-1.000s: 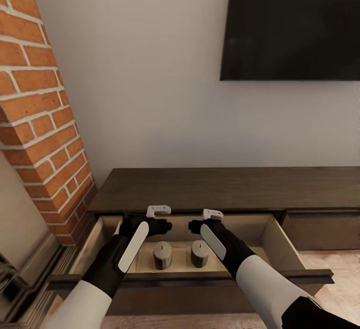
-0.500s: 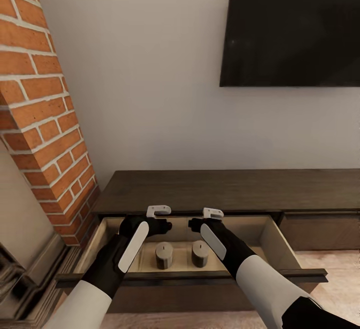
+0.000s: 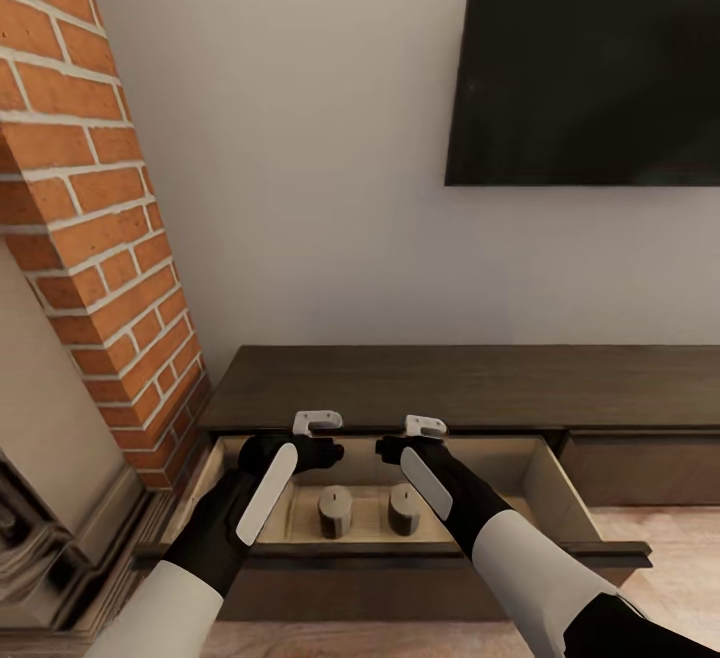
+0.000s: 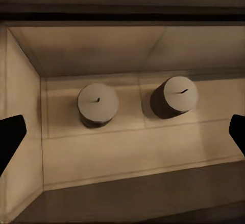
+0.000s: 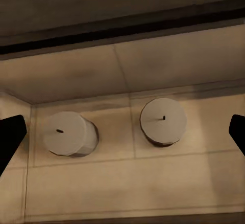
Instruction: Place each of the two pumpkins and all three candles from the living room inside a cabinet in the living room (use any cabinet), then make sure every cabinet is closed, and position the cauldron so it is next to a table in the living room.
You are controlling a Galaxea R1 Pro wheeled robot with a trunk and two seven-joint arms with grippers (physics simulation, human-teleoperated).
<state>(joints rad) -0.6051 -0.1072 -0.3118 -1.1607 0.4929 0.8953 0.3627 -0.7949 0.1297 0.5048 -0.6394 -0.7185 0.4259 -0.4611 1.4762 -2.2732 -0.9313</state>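
Two candles [image 3: 335,511] [image 3: 404,508] stood in the open cabinet [image 3: 460,383] drawer.
Both grippers, left [image 4: 122,137] and right [image 5: 122,137], hovered above them, fingers spread apart and empty.

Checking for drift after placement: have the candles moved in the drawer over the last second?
No. Both candles keep their spots against the drawer walls; the slight shift of the whole picture is the camera's.

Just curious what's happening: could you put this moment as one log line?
drawer: open | candles inside: two, upright | left gripper: open, empty | right gripper: open, empty | both above drawer
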